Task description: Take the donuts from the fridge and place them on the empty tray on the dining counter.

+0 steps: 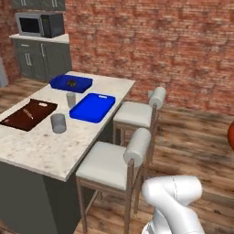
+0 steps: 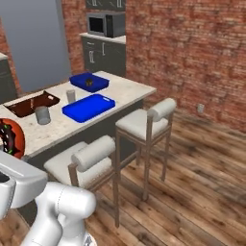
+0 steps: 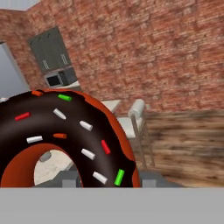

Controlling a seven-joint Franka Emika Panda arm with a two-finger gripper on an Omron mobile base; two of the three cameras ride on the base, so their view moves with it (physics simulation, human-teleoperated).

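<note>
A chocolate-iced donut [image 3: 65,135] with coloured sprinkles is held between the two dark fingertips [image 3: 151,178] of the gripper [image 3: 107,180], whose jaws are set partway apart around it. In the right base view the donut is seen at the left edge. The bright blue tray [image 1: 93,107] lies bare on the dining counter [image 1: 59,151].

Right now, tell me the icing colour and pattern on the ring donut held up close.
Dark chocolate-brown icing with red, white, green and orange sprinkles; hand view shows it best.

Base views flank dining counter [image 1: 91,132]; hand view close-up.
</note>
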